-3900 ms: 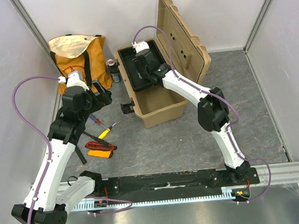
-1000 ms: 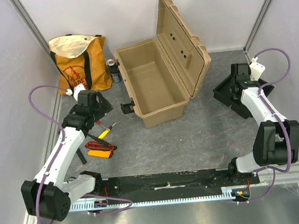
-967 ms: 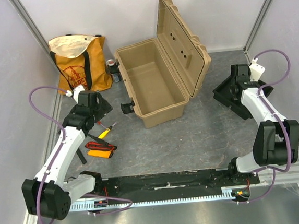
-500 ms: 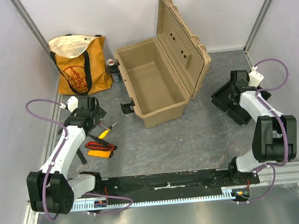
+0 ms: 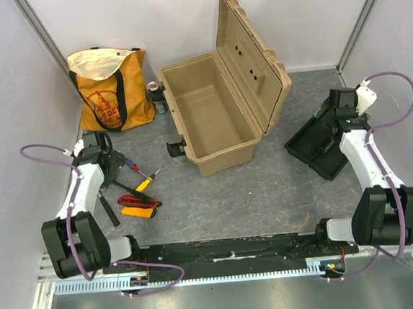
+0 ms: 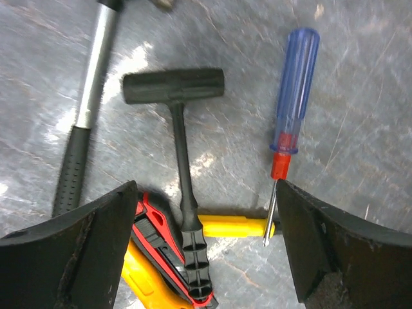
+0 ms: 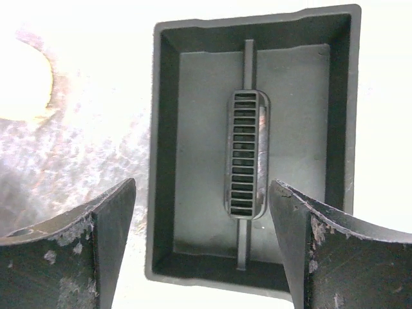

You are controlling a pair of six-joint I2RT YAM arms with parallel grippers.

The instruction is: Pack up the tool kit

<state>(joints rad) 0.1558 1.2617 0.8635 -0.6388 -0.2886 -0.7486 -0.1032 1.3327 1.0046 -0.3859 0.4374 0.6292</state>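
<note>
Wrist camera alone shows black mallet [image 6: 174, 87] left of blue-and-red screwdriver; left gripper [image 6: 206, 193], right gripper [image 7: 201, 187] gape empty above grey mottled tabletop [image 5: 267, 189].

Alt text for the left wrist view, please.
The open left gripper hangs above hand tools lying on the grey table: a black mallet, a blue-and-red screwdriver, a yellow-handled screwdriver, a steel-shafted hammer. A meter peeks in at the bottom left.
</note>
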